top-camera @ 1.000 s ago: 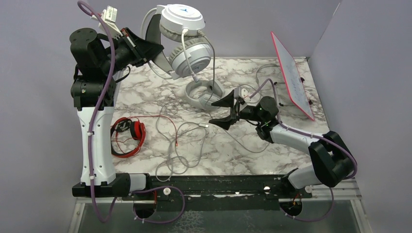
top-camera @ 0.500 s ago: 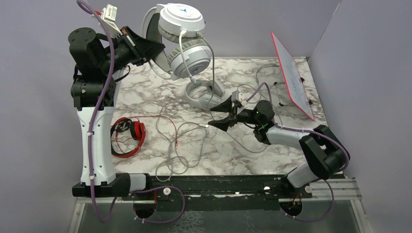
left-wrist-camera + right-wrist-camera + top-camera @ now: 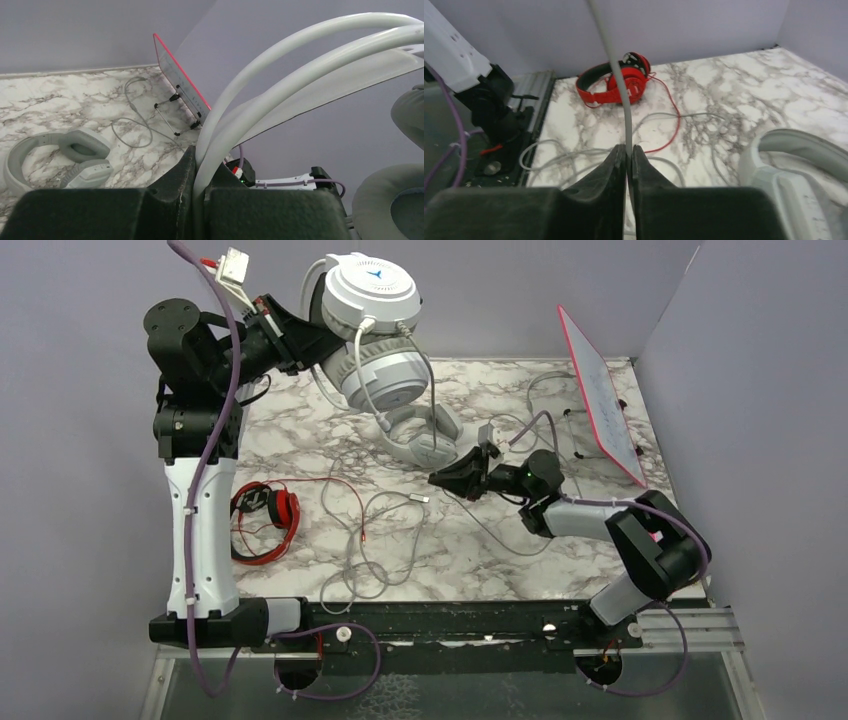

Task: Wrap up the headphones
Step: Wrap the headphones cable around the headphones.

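The left gripper (image 3: 200,167) is clamped on the headband of the white-silver headset (image 3: 375,310), the twin band rails pinched between its jaws and both ear cups hanging past the fingertips, off the table (image 3: 470,570). The right gripper (image 3: 629,152) has its jaws drawn almost together on the thin grey cable (image 3: 621,85), which rises straight up out of the pinch toward the lifted cups and drops slack below it. The headset looks light, but its cups are bulky and likely to swing on the band, so the rigid band between the left jaws seems the soundest hold. The cable is limp and thin and probably slick. It should bend around the cups easily, yet it could slide through a loose pinch or kink under a hard pull, so a hold close to where it hangs taut seems best. The light grey headset (image 3: 440,430) lies just behind the right jaws, near enough to snag. The red-and-black headset (image 3: 616,82) sits well ahead of them, clear of the work.
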`<action>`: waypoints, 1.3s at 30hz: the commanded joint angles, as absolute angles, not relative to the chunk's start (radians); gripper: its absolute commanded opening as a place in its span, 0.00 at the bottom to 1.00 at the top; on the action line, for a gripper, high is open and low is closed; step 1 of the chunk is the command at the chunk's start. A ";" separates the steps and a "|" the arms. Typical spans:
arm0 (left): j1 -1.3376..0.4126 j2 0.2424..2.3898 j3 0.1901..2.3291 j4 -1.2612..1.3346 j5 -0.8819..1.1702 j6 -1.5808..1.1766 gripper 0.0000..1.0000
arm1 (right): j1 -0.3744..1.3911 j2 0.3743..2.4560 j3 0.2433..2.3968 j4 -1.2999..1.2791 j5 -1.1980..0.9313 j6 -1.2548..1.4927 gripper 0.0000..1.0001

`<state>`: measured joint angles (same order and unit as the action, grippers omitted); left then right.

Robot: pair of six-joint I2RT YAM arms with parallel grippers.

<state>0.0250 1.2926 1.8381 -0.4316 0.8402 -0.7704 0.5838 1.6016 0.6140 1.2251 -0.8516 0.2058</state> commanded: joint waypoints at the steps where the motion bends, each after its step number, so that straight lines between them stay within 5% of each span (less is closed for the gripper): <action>1: 0.030 1.263 1.801 -0.338 0.946 -0.774 0.00 | 0.583 1.467 0.627 1.115 -0.734 0.201 0.02; 6: -0.025 1.240 1.732 -0.338 1.001 -0.618 0.00 | 0.497 1.237 0.709 0.609 -0.462 0.097 0.01; 12: -0.218 1.197 1.591 -0.341 1.030 -0.476 0.00 | 0.468 1.298 1.051 0.095 -0.420 -0.083 0.01; 29: -0.467 1.108 1.388 -0.528 0.885 -0.155 0.00 | 0.427 1.390 1.417 -0.271 -0.217 -0.100 0.01; 39: -0.725 1.164 1.353 -0.598 0.534 -0.084 0.00 | 0.427 1.498 1.578 -0.366 -0.283 -0.029 0.01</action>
<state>-0.6350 1.1435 1.3602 -0.5701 0.7361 -0.1070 0.4286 1.4620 1.4956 -0.3038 -0.2821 -0.0704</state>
